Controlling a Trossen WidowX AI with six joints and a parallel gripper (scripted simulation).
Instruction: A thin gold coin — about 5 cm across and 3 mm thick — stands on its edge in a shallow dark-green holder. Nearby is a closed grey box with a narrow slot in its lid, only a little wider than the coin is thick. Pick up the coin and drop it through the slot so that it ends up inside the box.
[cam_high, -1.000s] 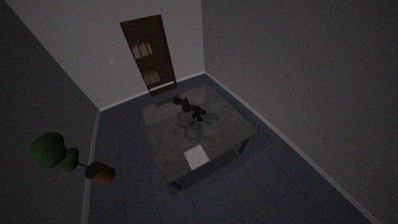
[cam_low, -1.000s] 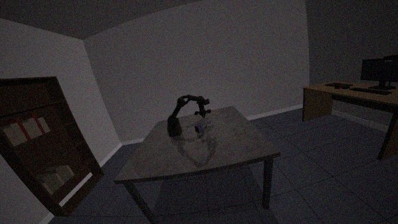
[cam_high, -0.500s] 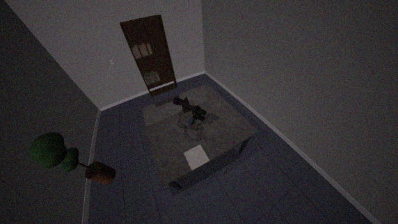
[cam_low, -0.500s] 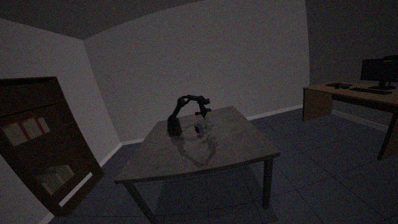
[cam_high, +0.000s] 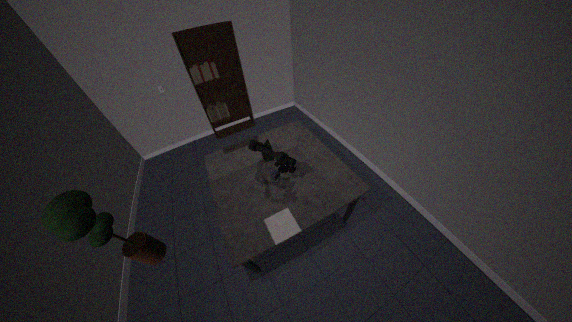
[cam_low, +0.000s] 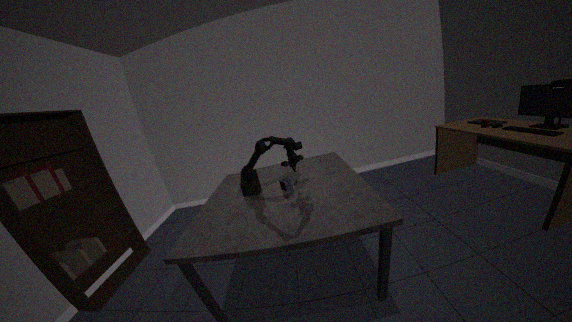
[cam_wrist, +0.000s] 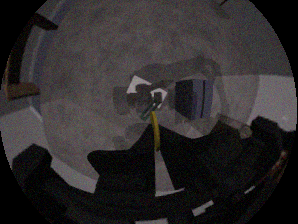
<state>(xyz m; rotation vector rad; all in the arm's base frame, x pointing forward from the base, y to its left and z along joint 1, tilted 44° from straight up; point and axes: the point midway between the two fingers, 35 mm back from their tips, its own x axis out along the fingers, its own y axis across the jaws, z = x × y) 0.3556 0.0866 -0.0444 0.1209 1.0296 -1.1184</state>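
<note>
The room is dim. The counter (cam_low: 325, 210) stands mid-floor with the dark arm (cam_low: 255, 157) bent over it, reaching toward 3 o'clock from its base in the exterior view. The grey box (cam_wrist: 193, 96) lies below the tool (cam_wrist: 154, 137), toward 2 o'clock in the wrist view. The tool is clamped on the coin (cam_wrist: 154, 129), seen edge-on as 1 thin gold line.

Readable text: none in any view.
Book spines on bookshelf (cam_high: 214, 75): pale, blank, too dim and small to read.
White light reflection on table (cam_high: 282, 225): no marks visible.
Monitor on desk (cam_low: 545, 100): dark screen, nothing legible.
Wall plate (cam_high: 161, 89): plain, without sign.
</note>
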